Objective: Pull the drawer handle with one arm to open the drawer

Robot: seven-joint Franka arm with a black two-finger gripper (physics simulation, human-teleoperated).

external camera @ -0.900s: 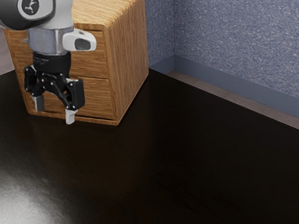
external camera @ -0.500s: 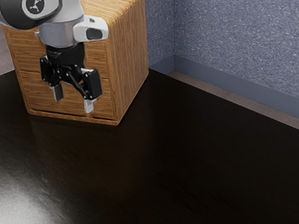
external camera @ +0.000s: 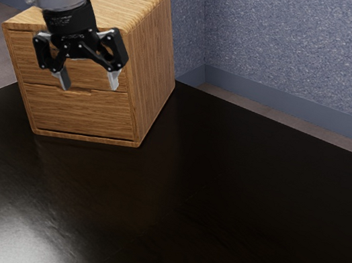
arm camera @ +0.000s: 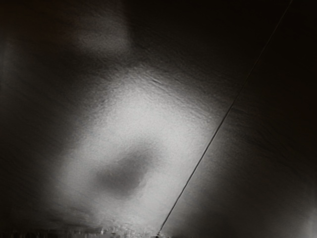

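At the exterior view's left, my gripper (external camera: 89,81) hangs in front of the wooden cabinet (external camera: 155,46), its two fingers spread apart and gripping nothing. The fingertips (external camera: 65,83) sit over the seam between the upper drawer (external camera: 18,57) and the lower drawer (external camera: 80,112). Both drawers look flush with the cabinet face. I cannot make out a handle. The dark glossy table (external camera: 238,204) stretches away to the right. In the wrist view, a thin seam (arm camera: 218,124) crosses the table's glare.

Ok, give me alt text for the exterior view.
An open black gripper hangs, fingers down, before the upper drawer of a wooden two-drawer cabinet. The cabinet stands on a glossy black table beside a blue-grey wall.
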